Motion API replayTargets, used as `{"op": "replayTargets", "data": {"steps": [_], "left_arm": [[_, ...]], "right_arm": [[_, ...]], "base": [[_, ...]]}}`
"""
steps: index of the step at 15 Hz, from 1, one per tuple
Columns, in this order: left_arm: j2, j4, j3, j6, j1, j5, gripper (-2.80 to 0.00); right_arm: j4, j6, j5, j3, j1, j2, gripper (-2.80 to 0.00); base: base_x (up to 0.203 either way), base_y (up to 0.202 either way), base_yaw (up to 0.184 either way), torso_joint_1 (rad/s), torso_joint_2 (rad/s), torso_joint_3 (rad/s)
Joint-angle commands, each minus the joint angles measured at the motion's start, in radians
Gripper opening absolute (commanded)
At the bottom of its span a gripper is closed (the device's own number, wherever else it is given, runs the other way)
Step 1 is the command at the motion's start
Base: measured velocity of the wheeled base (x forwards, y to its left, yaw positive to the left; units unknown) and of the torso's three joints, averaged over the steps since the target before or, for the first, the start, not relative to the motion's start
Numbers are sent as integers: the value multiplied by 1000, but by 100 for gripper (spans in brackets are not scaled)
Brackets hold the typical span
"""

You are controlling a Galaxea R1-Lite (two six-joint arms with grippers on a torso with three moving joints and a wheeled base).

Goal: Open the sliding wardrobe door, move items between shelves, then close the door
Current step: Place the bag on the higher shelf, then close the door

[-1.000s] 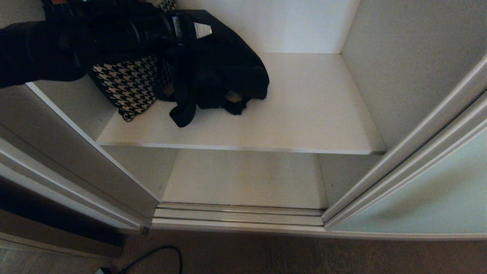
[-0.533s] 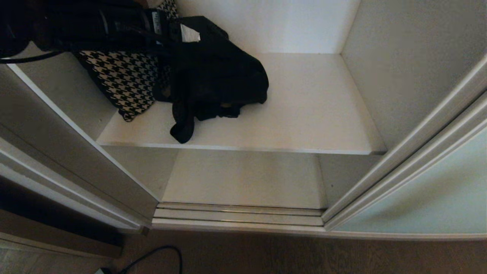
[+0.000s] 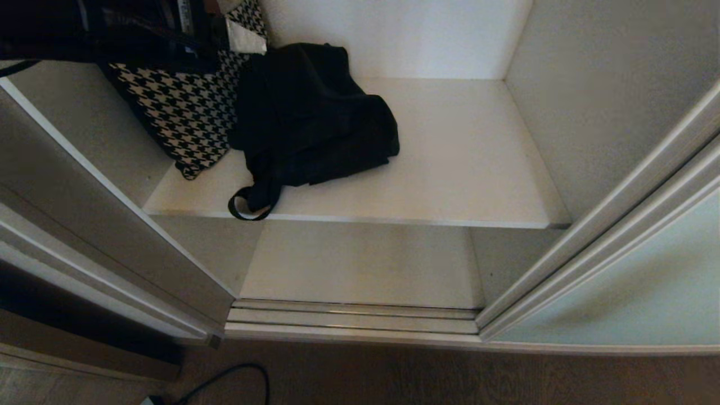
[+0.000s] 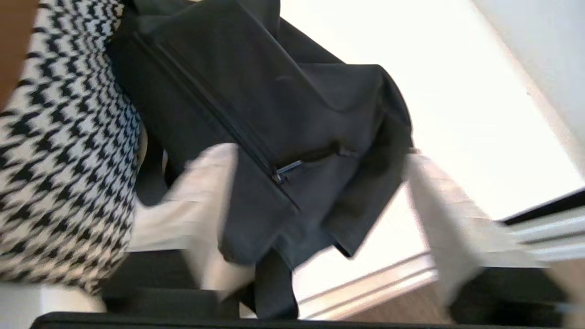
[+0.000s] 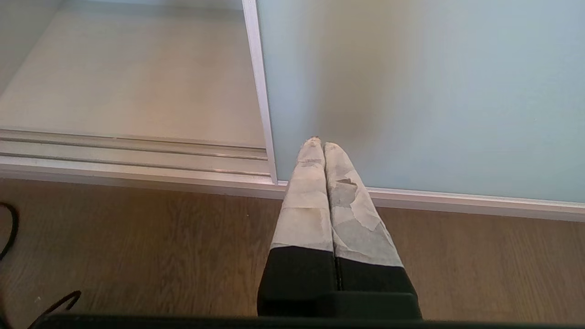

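My left hand (image 4: pixel 315 201) is up over the far-left part of the upper shelf (image 3: pixel 450 169), fingers (image 4: pixel 205 205) spread wide w/ nothing clamped between them; the black bag (image 3: pixel 315 118) lies under and between them, but I can't tell if a finger brushes the fabric. In the head view the dark arm and a white-taped fingertip show, at the top-left corner, above the cushion (image 3: pixel 185 112).

Bag lies slumped on the upper shelf, left of centre, zip side up in the wrist view, one strap loop (image 3: pixel 247 205) hanging over the shelf's near edge. Houndstooth cushion leans against the left wardrobe wall, just left of the bag & touching it.

Lower shelf (image 3: pixel 360 264) sits below, behind the floor track (image 3: pixel 354 318).

Sliding door (image 3: pixel 635 292) is pushed to the right, so the left half of the wardrobe stands open.

My right hand (image 5: pixel 323 146) is low down by the wood floor (image 5: pixel 137 237), fingers pressed together, holding nothing, tips pointing at the bottom of the door near its frame edge. A black cable (image 3: pixel 225 379) curls on the floor, near left.
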Motion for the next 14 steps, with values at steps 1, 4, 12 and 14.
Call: {"op": "replayTargets", "data": {"steps": [1, 4, 12, 14], "left_arm": [[-57, 31, 13, -2, -1, -2, -280], [-118, 92, 27, -42, 0, -2, -280], [-478, 274, 277, -42, 44, 82, -280], [-573, 278, 353, -44, 70, 94, -280]], "right_arm": [[0, 0, 0, 0, 0, -1, -280], [0, 0, 0, 1, 0, -1, -280], [0, 0, 0, 1, 0, -1, -280], [0, 0, 0, 0, 0, -1, -280]], "base": [[0, 0, 0, 0, 0, 0], [0, 0, 0, 0, 0, 0], [0, 0, 0, 0, 0, 0], [0, 0, 0, 0, 0, 0]]}}
